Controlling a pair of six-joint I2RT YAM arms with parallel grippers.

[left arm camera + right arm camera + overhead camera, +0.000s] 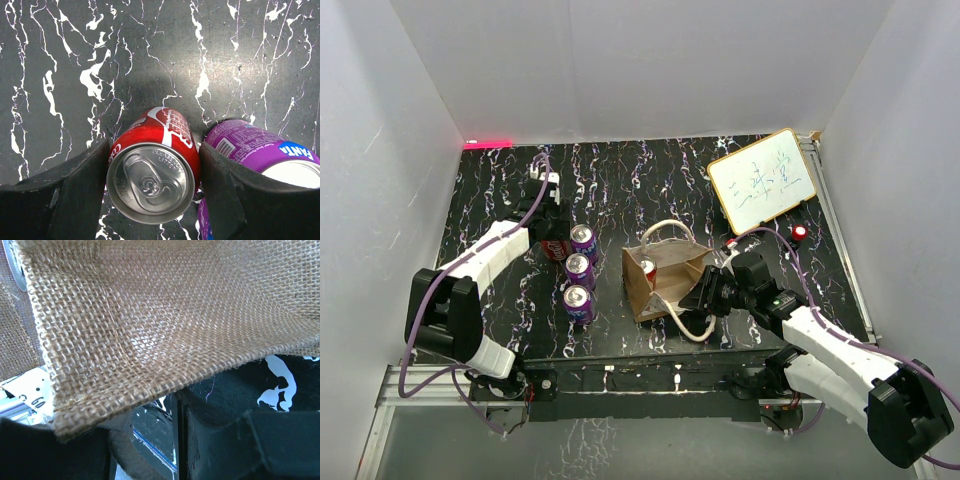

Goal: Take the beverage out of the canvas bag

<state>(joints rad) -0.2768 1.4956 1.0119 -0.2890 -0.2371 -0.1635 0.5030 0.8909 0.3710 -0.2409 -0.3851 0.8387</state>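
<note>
The tan canvas bag point(670, 280) stands open in the middle of the table, its cream handles looped out at the back and front. A red can point(648, 267) shows inside it. My left gripper point(556, 238) is left of the bag and shut on a red cola can point(150, 175), upright at table level beside a purple Fanta can point(260, 150). My right gripper point(706, 295) is at the bag's right rim. In the right wrist view the bag's woven wall point(165, 315) lies across my right gripper point(147, 412), hiding the tips; the jaws stand apart.
Three purple cans point(580, 270) stand in a row left of the bag. A white board with a yellow frame point(763, 180) lies at the back right. One small red-topped thing sits near it. White walls enclose the table.
</note>
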